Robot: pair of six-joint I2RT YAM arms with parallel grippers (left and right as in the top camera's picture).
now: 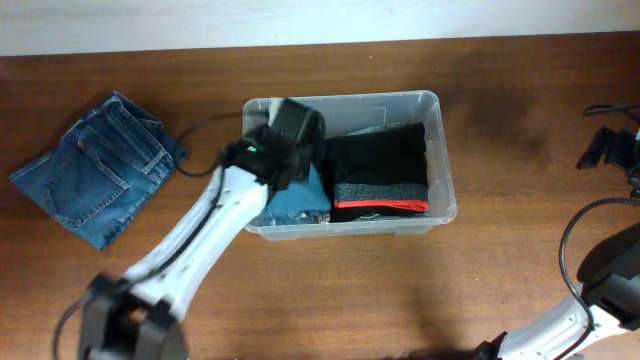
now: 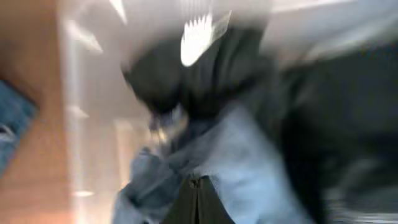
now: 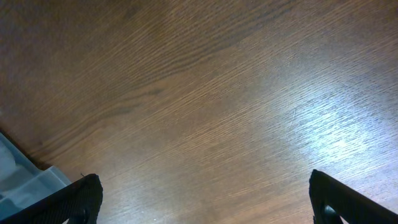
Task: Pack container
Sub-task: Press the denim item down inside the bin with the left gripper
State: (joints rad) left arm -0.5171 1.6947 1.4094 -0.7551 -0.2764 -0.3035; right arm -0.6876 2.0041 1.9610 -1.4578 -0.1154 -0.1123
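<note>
Clear plastic container [image 1: 443,150] sat mid-table [image 1: 500,280], holding a folded black garment [image 1: 380,165] and blue denim [image 1: 300,203]. The left gripper [image 2: 196,200] hung over the denim, jaws together — too blurred to show any cloth pinched. The right gripper [image 3: 202,193] hovered over wood, jaws wide apart. Folded jeans [image 1: 95,180] lay well left.

Folded blue jeans [image 1: 95,180] lie at the left of the overhead frame on the brown wooden table [image 1: 500,270]. Near the centre, a folded black garment with a grey and red band [image 1: 380,170] sits just beside blue denim cloth [image 1: 305,200]. The black right gripper hovers at the right edge.
</note>
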